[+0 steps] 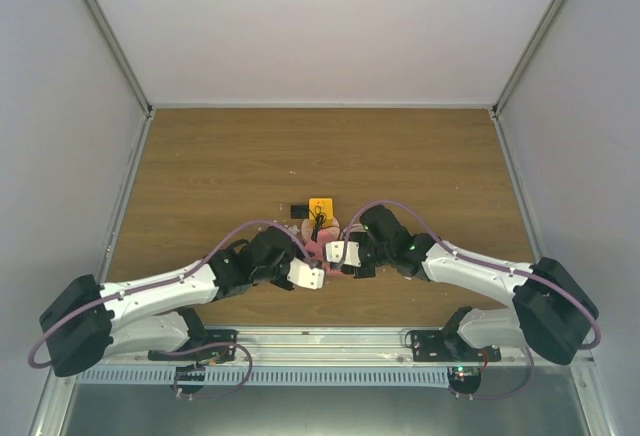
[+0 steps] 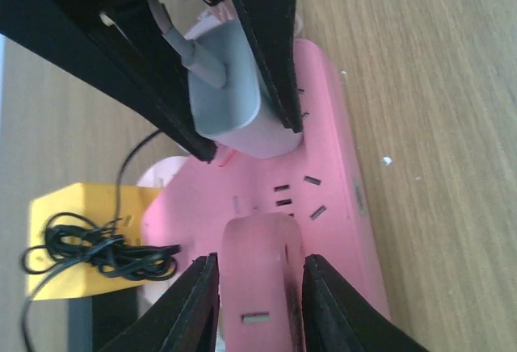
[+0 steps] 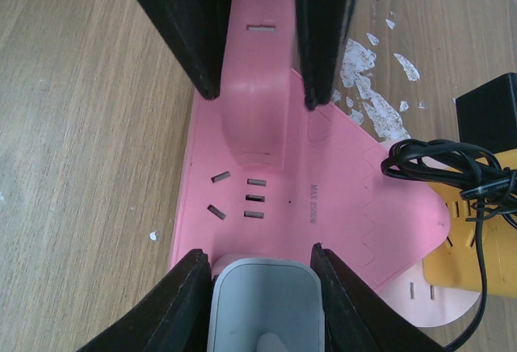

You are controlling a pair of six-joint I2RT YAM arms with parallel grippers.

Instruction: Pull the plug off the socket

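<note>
White walls (image 1: 320, 26) box in a wood-grain table (image 1: 420, 166); both arms reach in from the near edge and meet at its middle, purple cables (image 1: 260, 224) looping along them.

Between them lies the pink socket (image 2: 323, 166), flat on the wood; it is a strip with a raised ridge along its middle and several sets of slots in its face. At one end sits the grey plug (image 2: 230, 85), pushed into the socket, a grey cord (image 2: 174, 37) running off its back; bare slots lie between the plug and the ridge.

Left gripper (image 2: 260, 261): its black fingers (image 2: 198, 303) are closing in on both sides of the ridge, not yet pinching the socket; the right wrist view shows the same pair flanking the ridge. Right gripper (image 3: 258, 253): its fingers (image 3: 182, 303) press on either flank of the plug, clamping its body.

Just beside the socket is a yellow piece (image 3: 464, 247) with slots of its own; a tangle of thin black wire (image 2: 97, 251) rests on it, one strand trailing away. A black block (image 3: 489, 114) lies near the yellow piece; white flecks (image 3: 363, 69) dot the wood beside the socket.
</note>
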